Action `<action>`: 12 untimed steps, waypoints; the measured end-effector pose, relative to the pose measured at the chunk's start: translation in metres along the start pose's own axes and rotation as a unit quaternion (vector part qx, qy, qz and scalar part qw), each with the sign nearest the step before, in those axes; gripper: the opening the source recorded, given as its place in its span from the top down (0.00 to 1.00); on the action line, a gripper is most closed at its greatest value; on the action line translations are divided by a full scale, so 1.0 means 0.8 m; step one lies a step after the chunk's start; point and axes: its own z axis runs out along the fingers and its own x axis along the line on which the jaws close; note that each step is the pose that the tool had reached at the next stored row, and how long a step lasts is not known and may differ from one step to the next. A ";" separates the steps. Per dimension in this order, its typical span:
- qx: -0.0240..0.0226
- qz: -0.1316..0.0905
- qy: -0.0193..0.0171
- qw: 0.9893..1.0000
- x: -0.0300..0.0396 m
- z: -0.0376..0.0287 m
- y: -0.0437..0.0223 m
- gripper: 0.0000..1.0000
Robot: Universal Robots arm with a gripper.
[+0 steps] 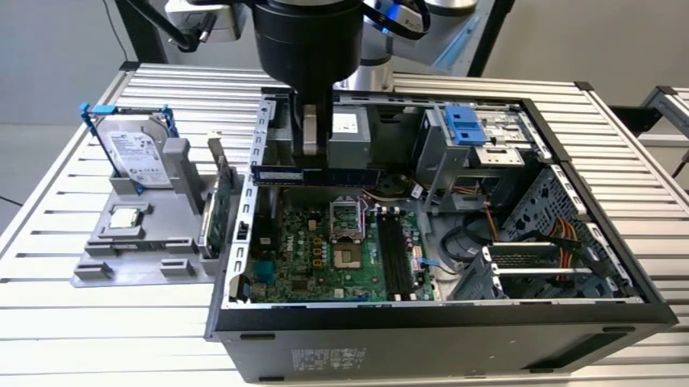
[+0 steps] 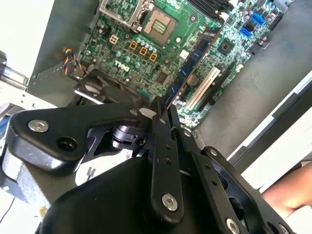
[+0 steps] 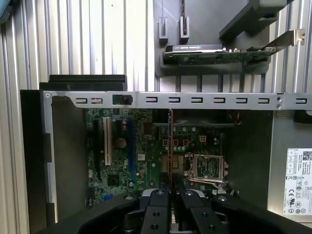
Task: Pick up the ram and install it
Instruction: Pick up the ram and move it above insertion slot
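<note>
The ram [image 1: 323, 175] is a long dark bluish stick hanging level above the back part of the open computer case [image 1: 431, 339]. My gripper [image 1: 310, 164] is shut on its upper edge near the middle. In both wrist views the ram shows edge-on, running out from between the fingertips: the ram [image 2: 191, 63] beyond my gripper [image 2: 162, 111], and the ram [image 3: 169, 146] beyond my gripper [image 3: 172, 191]. Under it lies the green motherboard [image 1: 323, 258] with its black slots [image 1: 398, 260] toward the exterior view's right.
A grey stand [image 1: 135, 270] at the exterior view's left holds a silver hard drive [image 1: 140, 157], a small chip [image 1: 126, 217] and a green card with a metal bracket [image 1: 221, 205]. Inside the case are a drive cage [image 1: 473, 137] and cables [image 1: 485, 234]. The slatted table [image 1: 64, 322] surrounds it.
</note>
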 end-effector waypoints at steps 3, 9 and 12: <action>0.000 0.000 0.000 1.000 0.0000 0.0002 -0.0052 1.00; 0.000 0.000 0.000 1.000 -0.0001 0.0006 -0.0151 1.00; 0.000 0.000 0.000 1.000 -0.0001 0.0008 -0.0206 1.00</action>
